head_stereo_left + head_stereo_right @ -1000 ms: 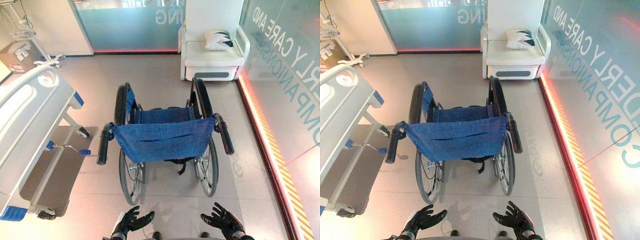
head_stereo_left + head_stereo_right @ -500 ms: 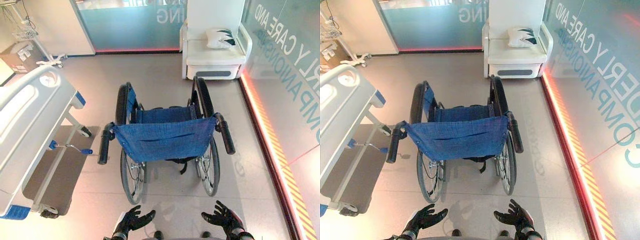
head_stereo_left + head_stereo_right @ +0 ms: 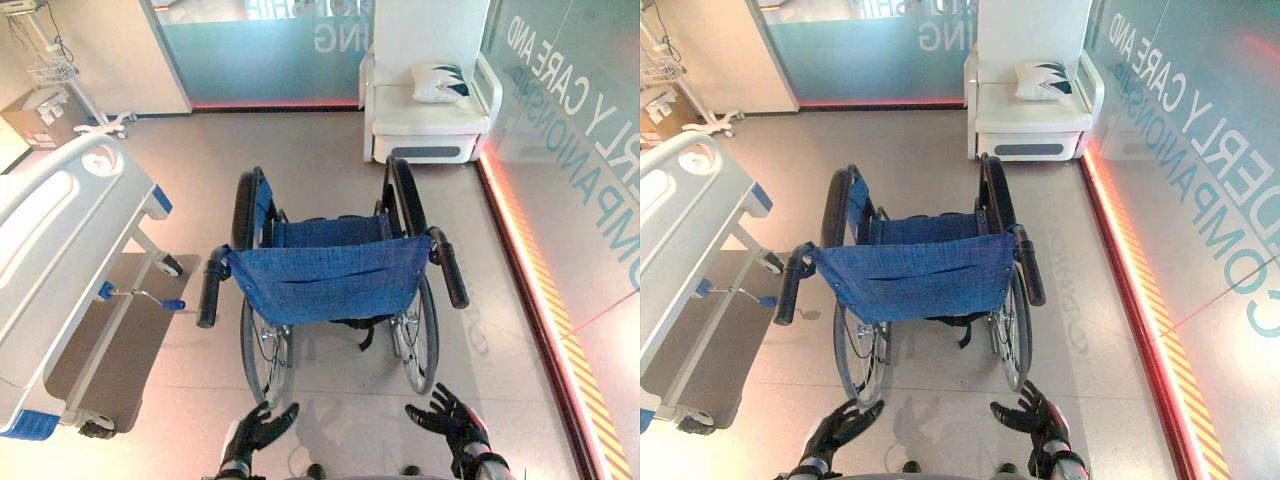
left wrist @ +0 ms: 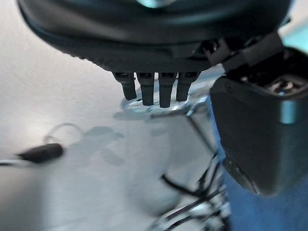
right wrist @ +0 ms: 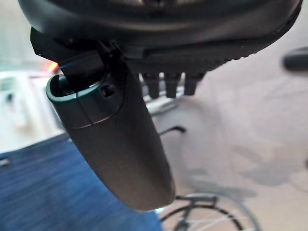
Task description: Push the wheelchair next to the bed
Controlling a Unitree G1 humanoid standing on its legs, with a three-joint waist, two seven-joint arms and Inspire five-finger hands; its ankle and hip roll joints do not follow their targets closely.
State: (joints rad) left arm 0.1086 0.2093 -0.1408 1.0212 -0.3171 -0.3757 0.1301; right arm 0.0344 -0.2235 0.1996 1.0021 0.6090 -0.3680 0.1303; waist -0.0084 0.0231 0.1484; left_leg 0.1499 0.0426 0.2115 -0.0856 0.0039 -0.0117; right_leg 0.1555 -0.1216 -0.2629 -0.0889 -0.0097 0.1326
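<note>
Occupying the left side of the room: white bed [image 3: 55,260], standing on the grey floor [image 3: 330,150]. Facing away beside the bed but apart from it, mid-floor: blue-seated wheelchair [image 3: 330,275], with a white armchair [image 3: 428,100] standing well beyond it. Hovering low behind the wheels, short of both push handles: left hand [image 3: 258,435] and right hand [image 3: 450,422], fingers [image 4: 154,89] spreading straight and holding nothing.
</note>
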